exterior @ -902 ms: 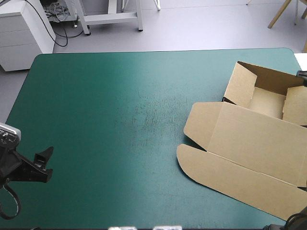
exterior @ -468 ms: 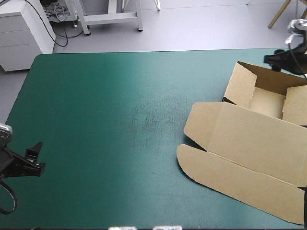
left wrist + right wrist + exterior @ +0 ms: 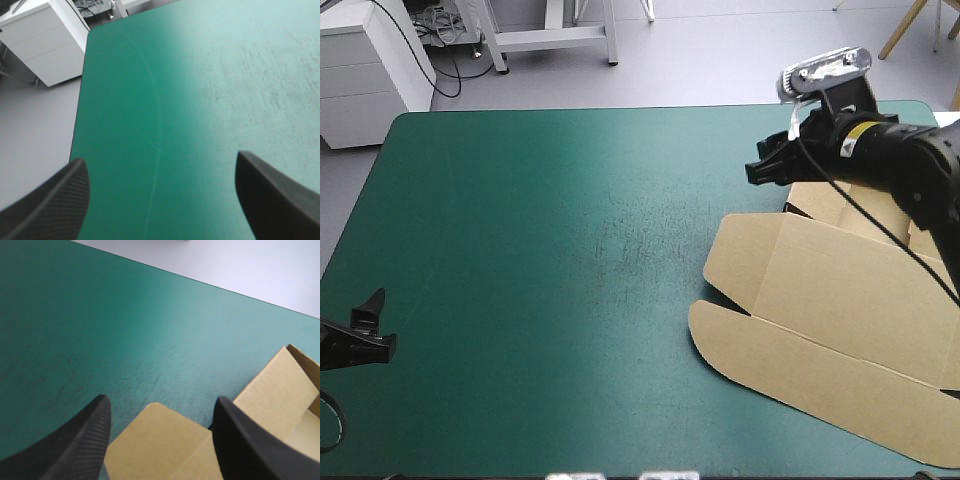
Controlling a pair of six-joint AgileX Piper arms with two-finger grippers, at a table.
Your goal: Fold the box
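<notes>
Box (image 3: 840, 300) tray mostly behind right arm (image 3: 910, 160)

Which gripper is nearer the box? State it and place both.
Right. The right gripper hangs above the box's far end, board showing between its open fingers. The left gripper is at the table's left edge, far from the box.

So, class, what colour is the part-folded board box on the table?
The part-folded board box is plain brown; it shows best in the high view.

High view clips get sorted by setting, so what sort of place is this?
Probably a robotics test bench: a teal-green table, the left gripper and right gripper at it, and a part-folded brown box.
</notes>
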